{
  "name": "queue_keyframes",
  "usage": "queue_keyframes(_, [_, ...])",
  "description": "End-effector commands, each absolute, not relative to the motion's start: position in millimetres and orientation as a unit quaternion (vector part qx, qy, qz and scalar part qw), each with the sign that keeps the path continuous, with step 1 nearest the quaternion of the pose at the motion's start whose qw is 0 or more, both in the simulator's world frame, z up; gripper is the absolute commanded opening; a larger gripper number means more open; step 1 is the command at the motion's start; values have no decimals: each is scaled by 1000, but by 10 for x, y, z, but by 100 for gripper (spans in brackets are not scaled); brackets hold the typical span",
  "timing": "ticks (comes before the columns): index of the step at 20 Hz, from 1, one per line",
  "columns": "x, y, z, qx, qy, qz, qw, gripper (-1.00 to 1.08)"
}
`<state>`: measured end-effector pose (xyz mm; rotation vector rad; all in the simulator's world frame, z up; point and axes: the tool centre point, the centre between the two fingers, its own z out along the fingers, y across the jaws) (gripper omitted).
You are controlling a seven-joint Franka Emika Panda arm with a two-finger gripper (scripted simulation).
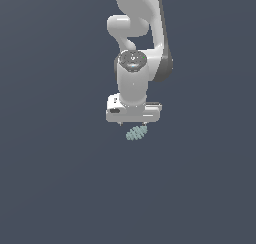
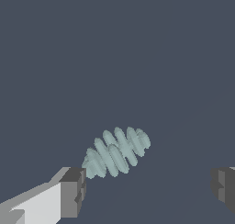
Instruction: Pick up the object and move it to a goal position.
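Note:
The object (image 1: 136, 133) is a small pale teal-green ridged oval lying on the dark grey floor, just below the white hand in the exterior view. In the wrist view the object (image 2: 116, 152) lies slanted, with one end close to one grey fingertip (image 2: 73, 192) and the other fingertip (image 2: 224, 186) far off to the side. My gripper (image 1: 132, 123) hangs directly over it with its jaws wide apart and nothing between them. Only the stubby finger ends show under the hand in the exterior view.
The white arm (image 1: 135, 48) rises behind the hand toward the top of the exterior view. Around the object there is only plain dark grey floor (image 1: 60, 178).

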<state>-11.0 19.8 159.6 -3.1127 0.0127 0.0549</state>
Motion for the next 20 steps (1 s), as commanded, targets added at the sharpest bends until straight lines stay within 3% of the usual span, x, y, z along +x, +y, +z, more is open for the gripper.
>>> queue_keyframes(1, [-110, 198, 1596, -1000, 4, 18, 14, 100])
queue_keyframes(20, [-100, 43, 1545, -999, 44, 21, 19, 100])
